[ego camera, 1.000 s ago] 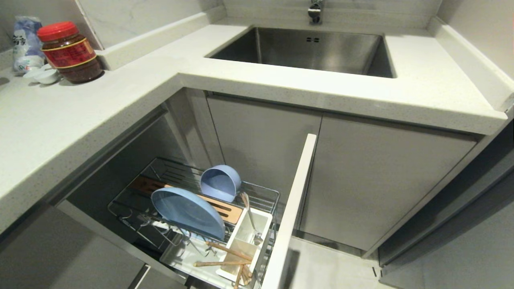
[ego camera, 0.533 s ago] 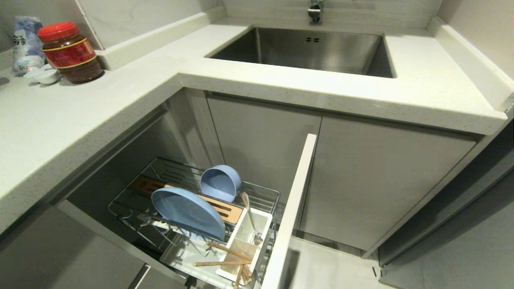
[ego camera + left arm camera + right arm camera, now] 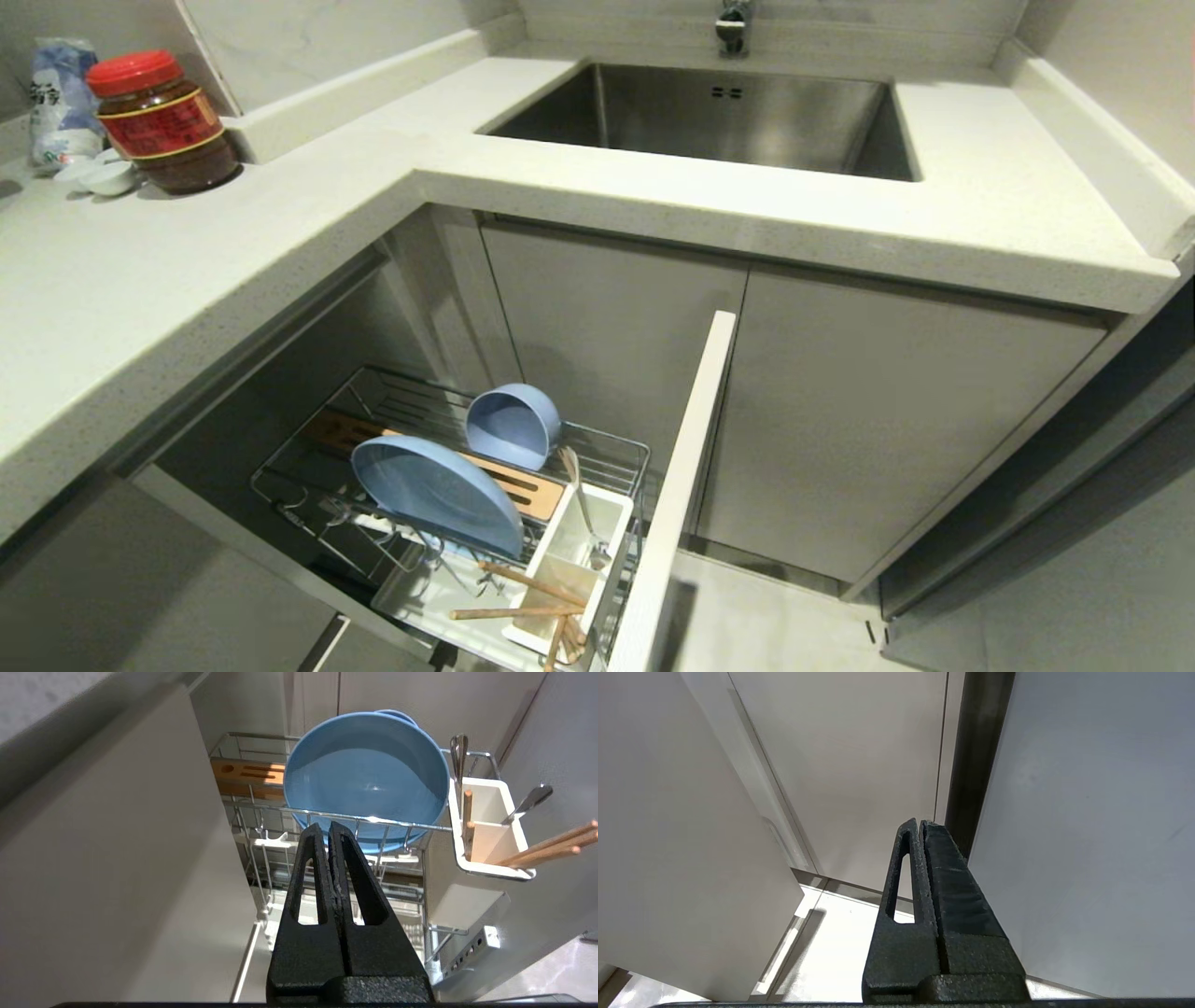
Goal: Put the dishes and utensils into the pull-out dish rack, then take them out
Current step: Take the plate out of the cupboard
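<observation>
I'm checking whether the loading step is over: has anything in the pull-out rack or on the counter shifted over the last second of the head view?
Nothing visibly changed. The light blue oval plate and light blue round bowl stand in the chrome wire rack, the wooden chopsticks and silver spoon sit in the white plastic utensil box, and neither pincer shows in the head view.

You can read no text anywhere. The red-lidded jar on the far-left worktop carries a label, but its print is illegible. The bag behind it shows dark characters too small to read.
</observation>
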You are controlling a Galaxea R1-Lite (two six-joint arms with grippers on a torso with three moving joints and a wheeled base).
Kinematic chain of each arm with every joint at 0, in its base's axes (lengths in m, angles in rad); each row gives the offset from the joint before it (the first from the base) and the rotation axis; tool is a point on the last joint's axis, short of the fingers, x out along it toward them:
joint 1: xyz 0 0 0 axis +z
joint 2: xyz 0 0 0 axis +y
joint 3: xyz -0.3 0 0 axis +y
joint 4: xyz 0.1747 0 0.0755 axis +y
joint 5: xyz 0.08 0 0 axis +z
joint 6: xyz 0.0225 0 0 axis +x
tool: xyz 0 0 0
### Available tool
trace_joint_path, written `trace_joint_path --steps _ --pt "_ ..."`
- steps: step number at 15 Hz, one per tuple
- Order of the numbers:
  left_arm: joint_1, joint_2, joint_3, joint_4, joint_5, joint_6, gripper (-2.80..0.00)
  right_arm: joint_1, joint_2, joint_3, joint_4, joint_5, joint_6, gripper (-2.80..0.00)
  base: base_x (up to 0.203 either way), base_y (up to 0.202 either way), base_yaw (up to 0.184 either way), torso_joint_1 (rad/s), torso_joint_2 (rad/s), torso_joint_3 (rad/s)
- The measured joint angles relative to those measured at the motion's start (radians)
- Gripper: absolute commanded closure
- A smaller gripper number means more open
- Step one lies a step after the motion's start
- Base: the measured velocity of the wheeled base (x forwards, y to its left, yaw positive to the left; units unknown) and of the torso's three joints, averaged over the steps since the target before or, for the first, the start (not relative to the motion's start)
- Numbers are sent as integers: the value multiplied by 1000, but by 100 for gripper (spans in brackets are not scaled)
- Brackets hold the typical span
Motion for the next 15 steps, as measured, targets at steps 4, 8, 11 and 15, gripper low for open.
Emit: trace_joint_path --steps 4,8,11,15 --pt "0 0 2 -8 10 -17 0 0 0 0 0 0 0 0 0 0 0 0 0 0" --pt "0 0 2 4 44 -113 0 0 0 0 0 0 0 0 0 0 0 0 0 0" --pt "0 0 2 37 80 -297 0 0 0 0 0 0 0 0 0 0 0 0 0 0" --pt "0 0 2 24 68 -211 0 0 0 0 0 0 0 0 0 0 0 0 0 0"
